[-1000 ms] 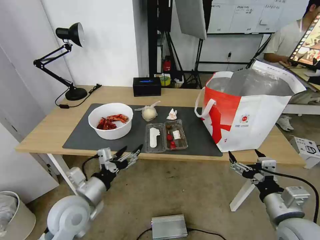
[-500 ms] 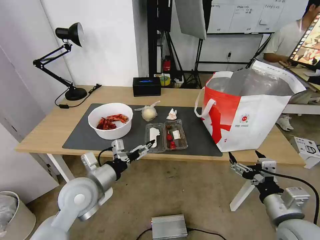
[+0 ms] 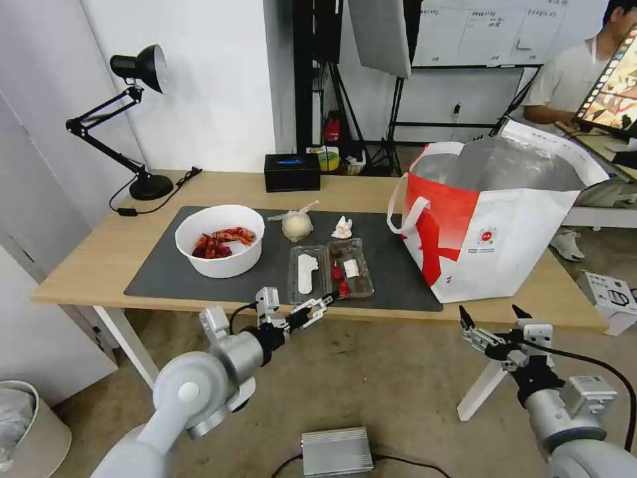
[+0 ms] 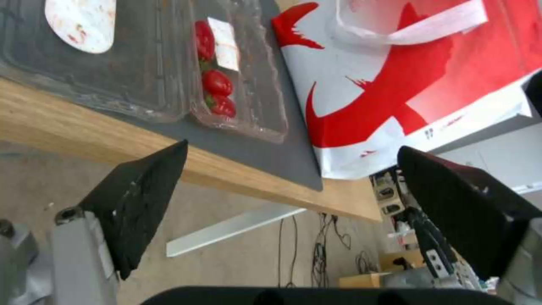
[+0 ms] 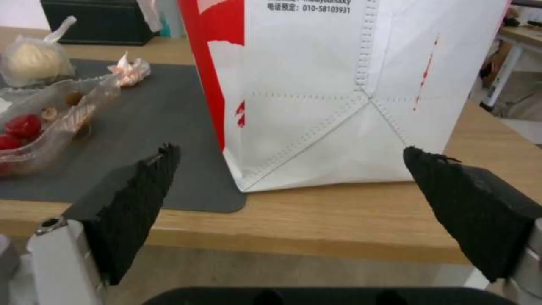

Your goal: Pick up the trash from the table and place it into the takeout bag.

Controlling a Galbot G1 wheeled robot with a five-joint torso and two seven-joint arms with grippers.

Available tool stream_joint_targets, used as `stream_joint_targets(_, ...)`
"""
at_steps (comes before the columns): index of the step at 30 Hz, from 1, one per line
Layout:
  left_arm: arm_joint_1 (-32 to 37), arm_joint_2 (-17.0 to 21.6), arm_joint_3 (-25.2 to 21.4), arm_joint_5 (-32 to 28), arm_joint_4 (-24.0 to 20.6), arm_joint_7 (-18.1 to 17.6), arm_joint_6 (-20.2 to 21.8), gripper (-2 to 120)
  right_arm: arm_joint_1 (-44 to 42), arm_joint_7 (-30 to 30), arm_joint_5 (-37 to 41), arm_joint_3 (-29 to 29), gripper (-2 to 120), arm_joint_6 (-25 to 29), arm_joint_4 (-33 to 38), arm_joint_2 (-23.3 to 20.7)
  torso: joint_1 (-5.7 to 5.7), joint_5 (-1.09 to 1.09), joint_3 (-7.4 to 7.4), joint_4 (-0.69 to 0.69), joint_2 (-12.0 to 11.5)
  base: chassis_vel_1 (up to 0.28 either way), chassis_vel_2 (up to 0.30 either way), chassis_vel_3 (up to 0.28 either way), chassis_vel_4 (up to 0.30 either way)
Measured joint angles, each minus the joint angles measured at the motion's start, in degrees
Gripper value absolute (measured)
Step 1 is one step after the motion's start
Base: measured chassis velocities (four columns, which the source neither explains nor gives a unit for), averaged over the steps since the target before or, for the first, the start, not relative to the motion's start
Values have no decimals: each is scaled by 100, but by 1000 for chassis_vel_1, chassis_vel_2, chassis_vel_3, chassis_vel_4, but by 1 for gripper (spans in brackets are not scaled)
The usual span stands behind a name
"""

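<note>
The left gripper point(image 3: 317, 307) reaches in at the near edge of the light-wood table point(image 3: 99, 259), its black fingers spread apart and holding nothing, the tips just short of the front rim of the clear plastic clamshell tray point(image 3: 330, 270). In the left wrist view the same open fingers point(image 4: 141, 199) frame the table edge, with the tray point(image 4: 169, 63) and its red scraps beyond it on the dark grey mat point(image 3: 159, 279). The tray lies opened flat near the front of the mat. Behind it rest the knotted clear bag around a pale ball point(image 3: 296, 225) and the crumpled white tissue point(image 3: 342, 228), and to the robot's left stands the white bowl of red scraps point(image 3: 219, 239). The white and red takeout bag point(image 3: 494, 219) stands upright on the table's right part, its mouth open and the foil lining showing, one corner over the mat's edge. The right gripper point(image 3: 494, 320) hovers above table height and in front of the table edge before the bag, fingers wide apart and empty; its wrist view shows the bag's white side point(image 5: 350, 93) close ahead. A black tissue box point(image 3: 292, 172) and a black desk lamp point(image 3: 133, 119) sit along the back of the table.
</note>
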Motion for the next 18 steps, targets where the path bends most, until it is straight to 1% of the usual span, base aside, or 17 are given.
stream_joint_targets(8,-174,-278,207,-4,275,-269,-48,100,64,3,-1,-33,100,9,-109,2,0,0,0,0,0,0,0,0,0)
stream_joint_targets(12,-301,-363,300,-6,451,-386,-90,100,73,3,-1,-31,100,22,-152,-3,0,0,0,0,0,0,0,0,0)
stream_joint_targets(13,-301,-363,300,-6,451,-386,-90,100,73,3,-1,-31,100,22,-152,-3,0,0,0,0,0,0,0,0,0)
stream_joint_targets(16,-388,-407,395,-7,551,-547,-155,100,76,4,-2,-27,100,30,-182,5,0,0,0,0,0,0,0,0,0)
stream_joint_targets(18,-402,-430,410,-5,578,-568,-163,100,77,4,-3,-26,100,33,-192,10,0,0,0,0,0,0,0,0,0)
